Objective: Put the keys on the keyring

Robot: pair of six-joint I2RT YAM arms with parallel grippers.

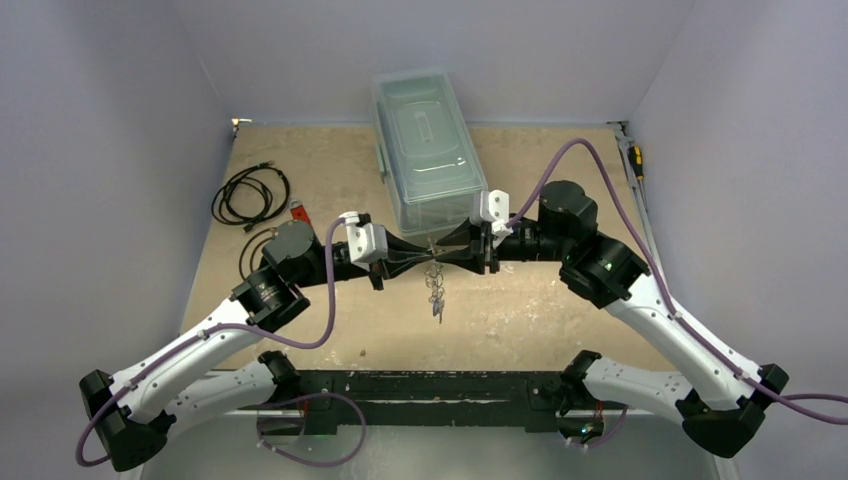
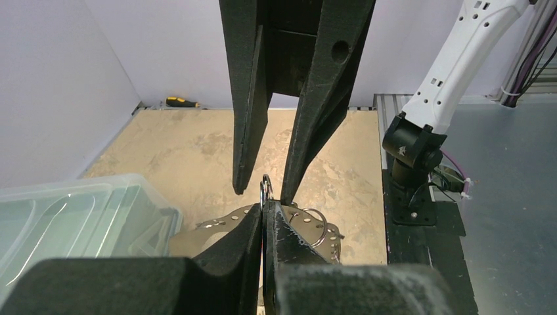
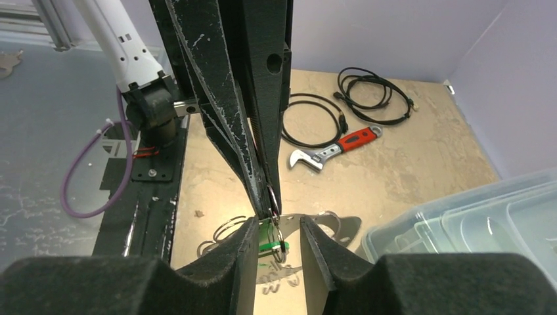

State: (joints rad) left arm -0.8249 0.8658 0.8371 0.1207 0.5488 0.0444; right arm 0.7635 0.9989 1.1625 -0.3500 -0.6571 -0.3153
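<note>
My left gripper and right gripper meet tip to tip above the table's middle. The left gripper is shut on a small wire ring of the keyring, which hangs below it. The keyring's flat silvery band with other wire rings shows beneath the fingers. The right gripper is open, its fingers on either side of that ring. The bright green key hangs at the ring between the right fingers, close to one of them. The blue key hangs at the bottom of the bunch.
A clear lidded plastic box stands just behind the grippers. Black coiled cables and a red-handled wrench lie at the left. A yellow-handled screwdriver lies at the far right edge.
</note>
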